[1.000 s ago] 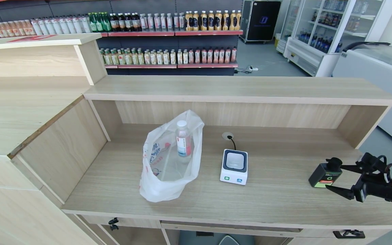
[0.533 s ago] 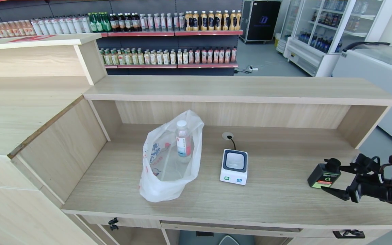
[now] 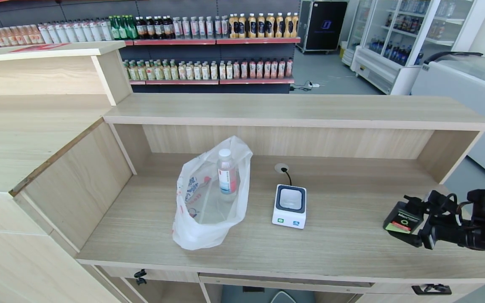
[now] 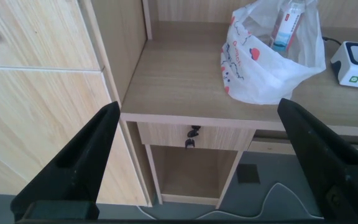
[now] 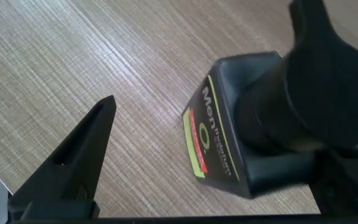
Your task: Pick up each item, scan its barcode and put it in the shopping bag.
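A small black bottle (image 3: 402,216) with a green and red label and a black cap stands at the right end of the wooden counter (image 3: 343,248). My right gripper (image 3: 411,221) is open around it, one finger on each side. In the right wrist view the bottle (image 5: 229,155) sits close to one finger, with a gap to the other finger (image 5: 73,168). The white shopping bag (image 3: 209,202) stands left of centre, holding a clear bottle (image 3: 227,172) with a red label. My left gripper (image 4: 199,106) hangs open above and in front of the counter's left end.
A white barcode scanner (image 3: 289,205) sits mid-counter, between bag and black bottle, its cable going into a hole behind it. A raised shelf (image 3: 297,111) overhangs the back of the counter, with side walls at both ends. Drawers and a tall cabinet (image 4: 36,74) lie to the left.
My right gripper has moved slightly left and down, so its fingers now reach further around the black bottle, which was already between their tips before. The bag, scanner and left arm are unchanged.
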Tool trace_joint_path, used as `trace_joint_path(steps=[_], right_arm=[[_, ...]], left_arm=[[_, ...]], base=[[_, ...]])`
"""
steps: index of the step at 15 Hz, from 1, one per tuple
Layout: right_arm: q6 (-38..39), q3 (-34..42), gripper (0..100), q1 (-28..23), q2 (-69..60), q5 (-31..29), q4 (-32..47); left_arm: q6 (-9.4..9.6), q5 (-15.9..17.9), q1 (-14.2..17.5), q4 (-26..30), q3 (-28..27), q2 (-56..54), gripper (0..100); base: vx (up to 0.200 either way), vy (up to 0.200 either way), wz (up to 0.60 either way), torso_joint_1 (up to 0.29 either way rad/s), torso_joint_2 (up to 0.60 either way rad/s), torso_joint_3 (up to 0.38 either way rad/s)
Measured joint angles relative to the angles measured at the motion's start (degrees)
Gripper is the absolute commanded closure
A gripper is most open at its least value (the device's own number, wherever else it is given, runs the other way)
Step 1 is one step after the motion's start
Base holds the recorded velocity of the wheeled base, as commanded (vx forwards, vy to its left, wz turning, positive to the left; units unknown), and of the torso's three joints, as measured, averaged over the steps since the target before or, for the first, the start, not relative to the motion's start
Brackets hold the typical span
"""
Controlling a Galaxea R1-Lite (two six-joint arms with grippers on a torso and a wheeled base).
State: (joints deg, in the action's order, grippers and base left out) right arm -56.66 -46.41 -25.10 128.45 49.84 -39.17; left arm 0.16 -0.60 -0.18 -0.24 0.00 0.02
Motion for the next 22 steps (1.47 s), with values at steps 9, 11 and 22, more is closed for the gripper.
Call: trace_joint_path(steps=[9, 11, 22], right_arm=[[-2.1, 0.9, 100, 1.6, 1.5, 0.1, 0.2], [-2.6, 1.4, 100, 1.5, 1.6, 0.1, 0.0], [-11.0, 7.5, 100, 1.6, -20.8, -0.2, -0.1]], left_arm=[[0.00, 0.0, 0.0, 0.0, 0.0, 0.0, 0], [0.00, 0.0, 0.0, 0.0, 0.0, 0.0, 0], [0.00, 0.0, 0.0, 0.0, 0.0, 0.0, 0]], base=[[0.000, 0.000, 0.00, 0.000, 0.00, 0.000], [0.000, 0.000, 0.00, 0.000, 0.00, 0.000], [0.000, 0.000, 0.00, 0.000, 0.00, 0.000]])
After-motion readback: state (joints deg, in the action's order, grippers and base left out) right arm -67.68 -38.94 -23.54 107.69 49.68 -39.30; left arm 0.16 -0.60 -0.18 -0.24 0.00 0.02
